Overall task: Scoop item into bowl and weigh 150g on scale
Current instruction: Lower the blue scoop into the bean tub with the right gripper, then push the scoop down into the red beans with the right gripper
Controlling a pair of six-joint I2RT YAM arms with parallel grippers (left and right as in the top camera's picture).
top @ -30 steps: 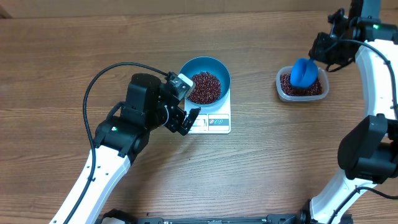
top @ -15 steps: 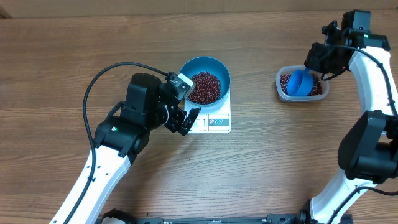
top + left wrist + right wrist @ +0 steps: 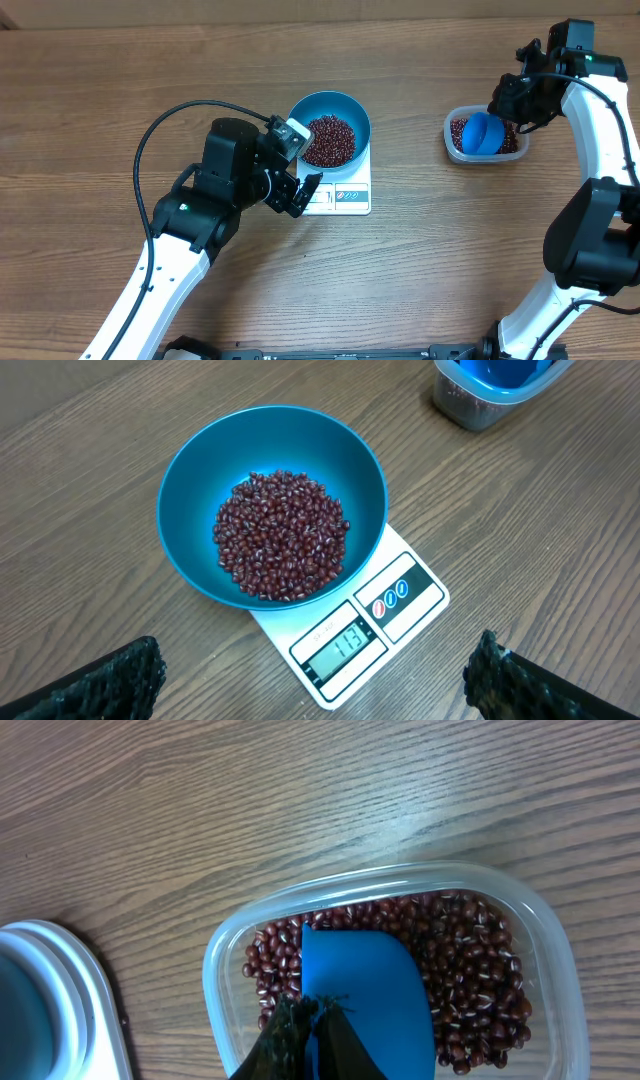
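Note:
The teal bowl stands on the white scale and holds a heap of red-brown beans. In the left wrist view the bowl sits on the scale, whose display reads 113. My left gripper hovers open at the scale's near-left corner, its fingers wide apart with nothing between them. My right gripper is shut on a blue scoop, which rests on more beans in a clear tub.
The clear tub sits on the wooden table to the right of the scale, with bare wood between them. The left arm's black cable loops above the table to the left of the bowl.
The right arm has come down and lowered the blue scoop from a raised tilt into the tub of beans. The left arm has not moved.

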